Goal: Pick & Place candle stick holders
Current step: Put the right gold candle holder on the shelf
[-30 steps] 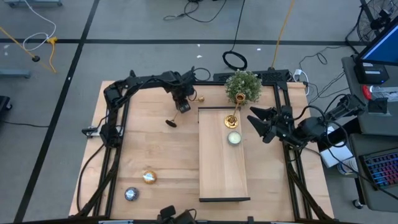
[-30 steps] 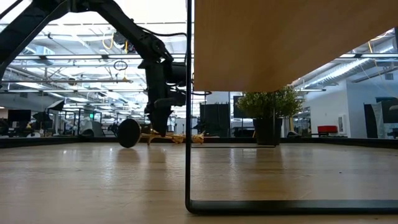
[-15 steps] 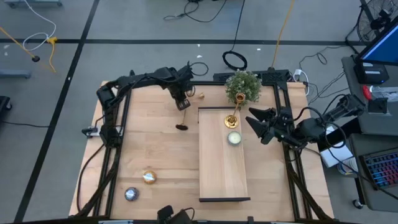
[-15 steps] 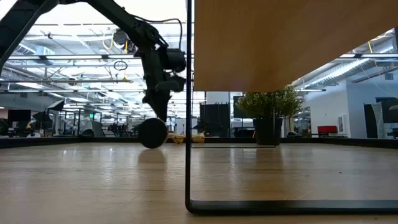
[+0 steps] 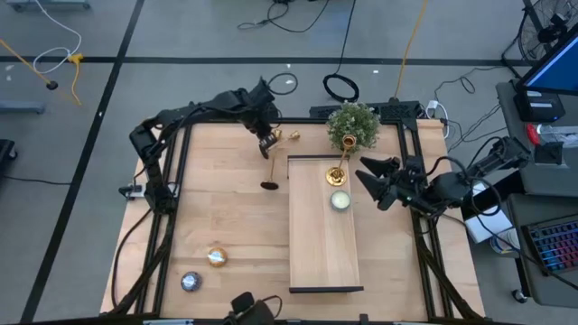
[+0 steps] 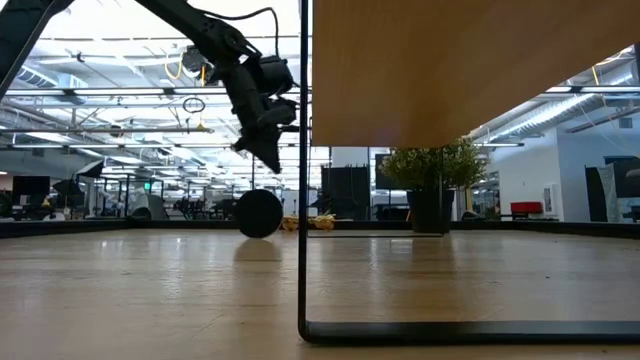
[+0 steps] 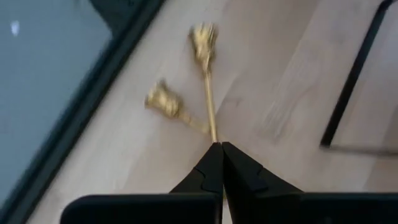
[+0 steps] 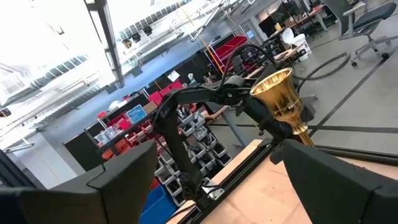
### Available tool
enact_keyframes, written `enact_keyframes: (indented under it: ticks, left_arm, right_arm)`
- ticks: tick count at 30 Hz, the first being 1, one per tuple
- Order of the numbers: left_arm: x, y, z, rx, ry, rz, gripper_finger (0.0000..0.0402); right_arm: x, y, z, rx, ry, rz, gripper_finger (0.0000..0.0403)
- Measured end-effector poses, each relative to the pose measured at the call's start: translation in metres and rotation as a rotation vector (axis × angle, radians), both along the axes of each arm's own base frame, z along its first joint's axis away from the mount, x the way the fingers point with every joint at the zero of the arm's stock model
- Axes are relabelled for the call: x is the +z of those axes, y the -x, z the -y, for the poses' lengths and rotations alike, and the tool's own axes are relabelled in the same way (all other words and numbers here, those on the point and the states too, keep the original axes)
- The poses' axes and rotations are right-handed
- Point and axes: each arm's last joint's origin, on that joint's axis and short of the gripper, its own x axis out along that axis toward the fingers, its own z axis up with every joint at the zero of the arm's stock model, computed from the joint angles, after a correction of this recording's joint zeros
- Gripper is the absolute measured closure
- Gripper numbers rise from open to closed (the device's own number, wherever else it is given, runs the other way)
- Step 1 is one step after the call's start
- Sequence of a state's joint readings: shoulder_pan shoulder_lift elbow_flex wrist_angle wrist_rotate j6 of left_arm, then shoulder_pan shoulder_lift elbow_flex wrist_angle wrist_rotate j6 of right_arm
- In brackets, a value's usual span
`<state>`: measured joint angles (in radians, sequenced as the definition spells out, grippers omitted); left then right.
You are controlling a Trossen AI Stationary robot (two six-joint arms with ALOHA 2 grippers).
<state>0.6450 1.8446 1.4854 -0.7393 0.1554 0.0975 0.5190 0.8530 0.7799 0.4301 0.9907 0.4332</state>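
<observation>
Your left tool (image 7: 217, 149) is pressed together, empty, above a candle stick holder (image 7: 206, 74) lying on the bench (image 5: 226, 208) just beside the raised board (image 5: 321, 244). Right tool (image 5: 368, 178) waits, spread.

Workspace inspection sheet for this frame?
Surface: light wooden table, raised pale wooden board on it.
Job's things: gold candle stick holder upright on the board; a second holder and a gold stemmed cup lying near the far edge.
Clutter: green potted plant, pale tealight on board, two round discs near-left.
Grippers: left gripper shut, tips above a gold stem; right gripper open beside the upright holder.
Cables: loose cables on floor beyond table.
Surroundings: grey floor, keyboard right.
</observation>
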Motion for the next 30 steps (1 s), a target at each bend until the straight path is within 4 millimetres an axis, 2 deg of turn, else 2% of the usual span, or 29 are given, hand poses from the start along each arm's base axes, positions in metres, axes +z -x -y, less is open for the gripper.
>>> enact_keyframes:
  ticks: [3,5,11,15,18,23,30]
  left_arm:
    - [0.001,-0.004,0.001,-0.018,-0.002,0.045,0.0383]
    - [-0.002,-0.006,0.000,-0.027,0.012,0.054,0.0361]
    - [-0.037,-0.010,-0.002,-0.040,0.199,-0.001,0.0256]
    - [-0.050,-0.018,0.002,-0.070,0.173,-0.038,0.0211]
    - [-0.047,-0.028,0.003,-0.070,0.087,-0.009,0.0206]
    - [-0.045,-0.037,0.006,-0.082,0.026,0.031,0.0228]
    - [-0.063,-0.041,0.003,-0.073,0.012,-0.025,0.0259]
  right_arm:
    - [0.000,0.000,0.000,0.001,-0.006,0.003,0.0060]
    - [0.000,0.000,0.000,0.001,-0.007,0.003,0.0060]
    - [0.000,0.000,0.000,0.003,-0.016,0.008,0.0060]
    - [0.000,-0.001,0.000,0.004,-0.024,0.014,0.0060]
    - [0.000,-0.001,0.000,0.005,-0.031,0.018,0.0060]
    - [0.000,-0.001,0.000,0.005,-0.034,0.020,0.0060]
    - [0.000,-0.001,0.000,0.007,-0.047,0.026,0.0060]
